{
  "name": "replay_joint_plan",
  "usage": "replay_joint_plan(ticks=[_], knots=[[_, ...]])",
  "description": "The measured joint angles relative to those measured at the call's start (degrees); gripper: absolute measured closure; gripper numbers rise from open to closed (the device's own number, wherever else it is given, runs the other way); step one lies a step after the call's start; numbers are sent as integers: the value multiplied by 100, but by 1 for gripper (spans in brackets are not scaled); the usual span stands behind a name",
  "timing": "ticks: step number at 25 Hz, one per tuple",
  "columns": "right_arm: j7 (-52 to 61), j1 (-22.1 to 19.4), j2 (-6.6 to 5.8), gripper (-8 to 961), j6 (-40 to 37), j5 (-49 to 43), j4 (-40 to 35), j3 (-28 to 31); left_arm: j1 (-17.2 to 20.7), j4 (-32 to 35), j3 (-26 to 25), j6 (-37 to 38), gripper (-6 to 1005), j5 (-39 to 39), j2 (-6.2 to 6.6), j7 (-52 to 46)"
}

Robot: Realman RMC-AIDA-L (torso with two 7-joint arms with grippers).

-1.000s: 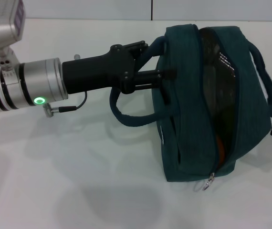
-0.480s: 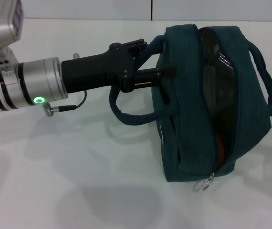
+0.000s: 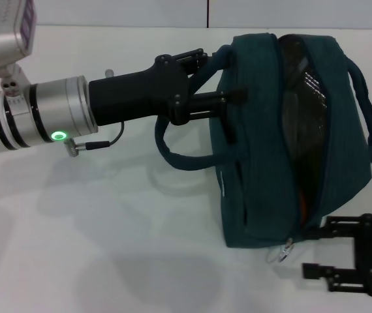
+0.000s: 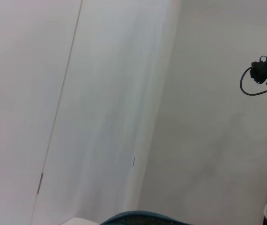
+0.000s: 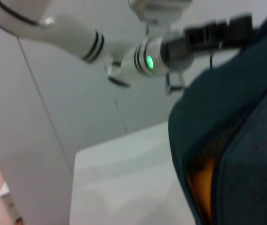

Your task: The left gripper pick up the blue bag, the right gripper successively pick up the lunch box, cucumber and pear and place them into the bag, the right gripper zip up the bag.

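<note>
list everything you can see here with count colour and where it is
blue bag: 1, dark teal-blue, on the white table, held up by one handle, zipper still open along the top
zipper pull: 1, silver metal, at the near end of the bag's opening
pear: 1, orange, only a sliver showing inside the bag's opening
lunch box: 1, clear, partly visible inside the bag at its far end
table: 1, white, under everything
left tool: 1, black on a silver wrist with a green light, open, with the bag's handle hooked over it
right tool: 1, black, open, low at the near right, beside the zipper pull
</note>
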Motion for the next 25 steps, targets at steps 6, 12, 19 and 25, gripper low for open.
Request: replay_joint_plan(ticks=[6,12,19,25], knots=[[467,229,72,350,412,-201,10,-312,1,4,0,13,227,-6,-3,56],[548,311,108,363,574,-182,133,-363,16,4,0,18,228,13,-6,72],[533,528,139,387,653,-177,367,-505,7,4,0,27,228,14,-11,123],[549,701,143,407,662,-165,518,-807,2,12,0,29,229,10,-15,127]])
